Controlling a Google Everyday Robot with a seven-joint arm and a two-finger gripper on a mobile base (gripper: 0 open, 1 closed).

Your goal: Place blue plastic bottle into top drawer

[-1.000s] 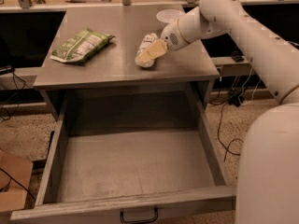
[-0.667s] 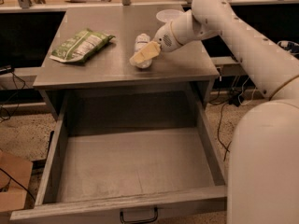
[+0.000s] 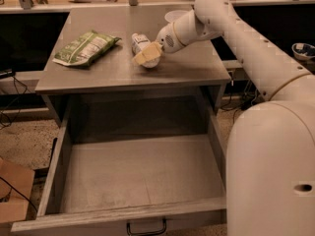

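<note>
The blue plastic bottle (image 3: 140,44) is a small clear bottle with a white cap, lying low over the middle of the grey tabletop (image 3: 187,68) with its cap pointing away. My gripper (image 3: 147,56) reaches in from the right and is closing on the bottle's near end, its tan fingers (image 3: 143,58) covering that end. The top drawer (image 3: 54,171) is pulled wide open below the tabletop. It is a shallow grey box with nothing in it and a dark handle (image 3: 146,228) at the front centre.
A green snack bag (image 3: 86,47) lies on the left of the tabletop. A white dish (image 3: 173,15) sits behind my wrist. My white arm and body (image 3: 268,146) fill the right side. A cardboard box (image 3: 12,191) and cables lie on the floor at left.
My gripper has moved left across the tabletop with the bottle, which has turned slightly. The drawer and snack bag have not moved.
</note>
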